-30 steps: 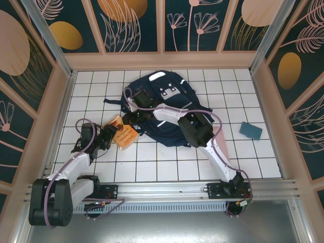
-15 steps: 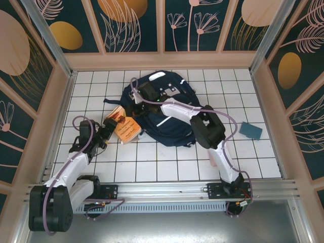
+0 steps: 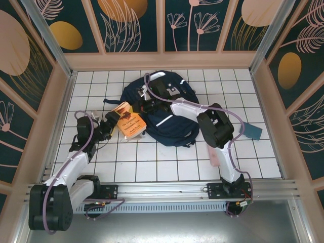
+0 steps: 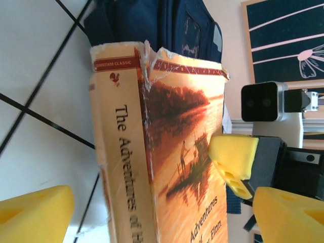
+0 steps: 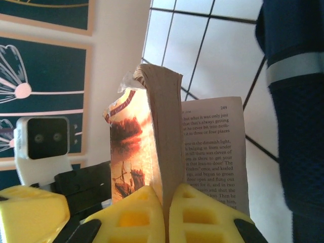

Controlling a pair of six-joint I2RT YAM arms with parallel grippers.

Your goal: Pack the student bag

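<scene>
Grippers: right gripper [image 5: 167, 205] clamped on paperback book [image 5: 152, 126], one loose page splayed right. student bag [image 3: 174, 132] lies flat, upper centre of top view, on white tiled table [image 3: 152, 167]; book just beside its left edge. left gripper [image 4: 162, 217] open, yellow pads [image 4: 35, 212] straddling book's spine end, near pad clear of it. Teal flat item [image 3: 251, 130] at right, well apart from bag.

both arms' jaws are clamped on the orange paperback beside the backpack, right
Not both. The left jaws stand open, clear of the paperback, as the left wrist view shows; the right jaws are clamped on its pages, beside the backpack.
</scene>
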